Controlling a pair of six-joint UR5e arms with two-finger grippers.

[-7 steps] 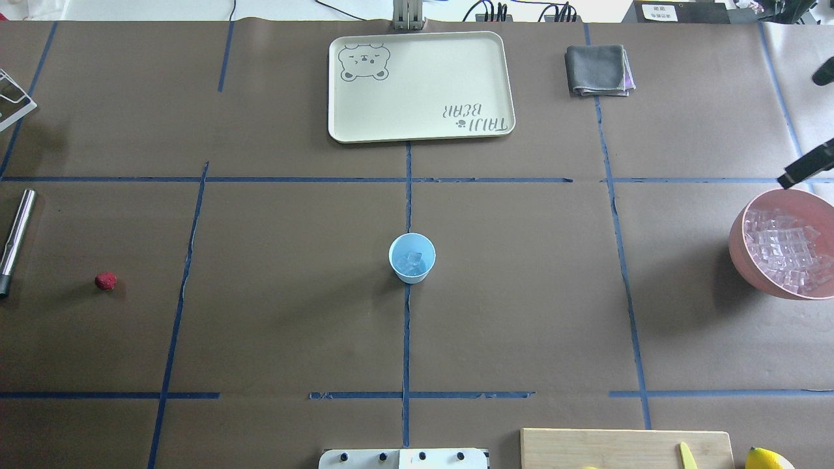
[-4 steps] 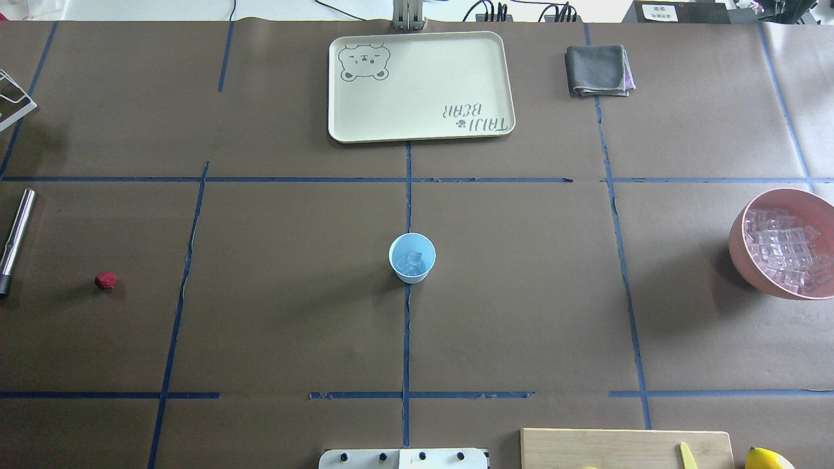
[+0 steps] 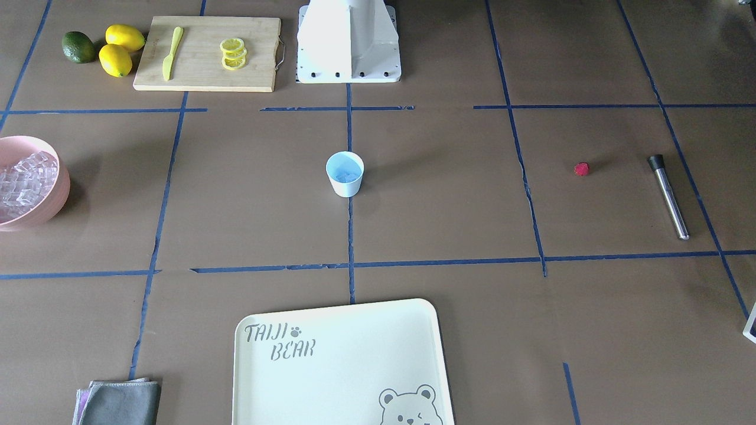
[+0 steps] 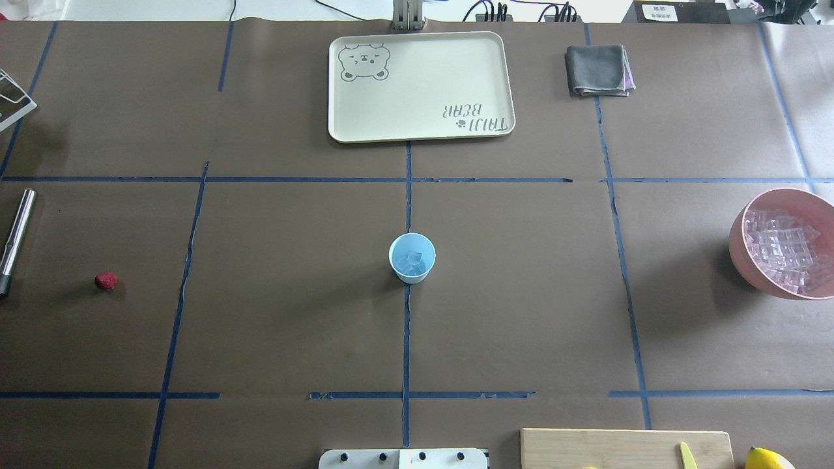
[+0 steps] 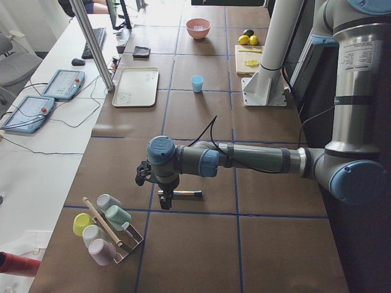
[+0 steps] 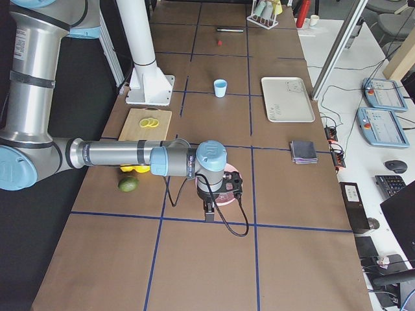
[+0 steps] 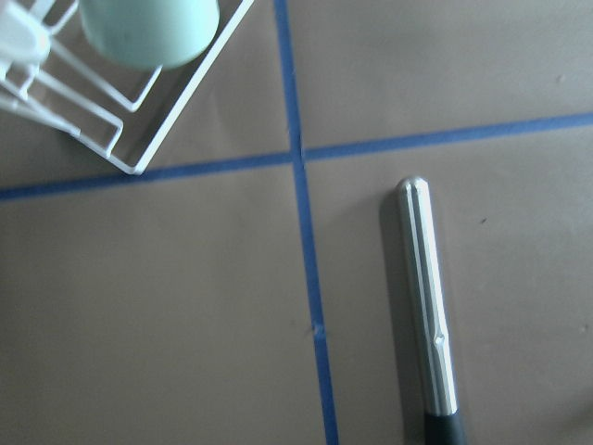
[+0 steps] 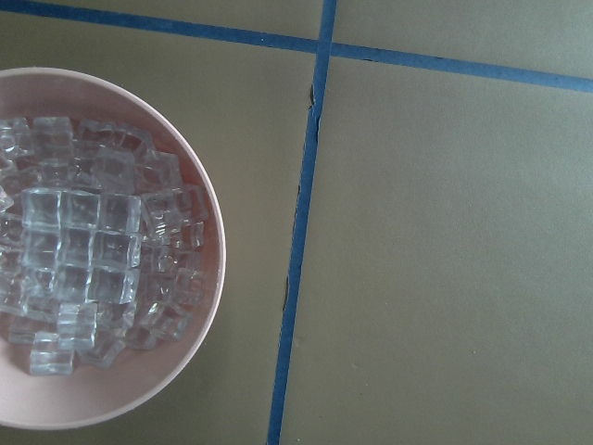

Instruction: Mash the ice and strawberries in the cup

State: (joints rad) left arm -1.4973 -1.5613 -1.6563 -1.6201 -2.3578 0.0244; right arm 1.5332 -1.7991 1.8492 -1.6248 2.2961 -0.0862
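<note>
At the far left we see our left tool (image 5: 164, 201) hanging over the steel muddler (image 4: 14, 238); it stands wide open. The strawberry (image 4: 105, 281) lies on the bench (image 4: 293, 312) near the muddler's right, well apart from the cup (image 4: 412, 279), which stands mid-bench holding ice (image 4: 412, 260). Beyond it sits a tray (image 4: 420, 85). Far right, our right tool (image 6: 209, 210), likewise wide open, hangs by a pink bowl (image 4: 738, 251) of cubes.
</note>
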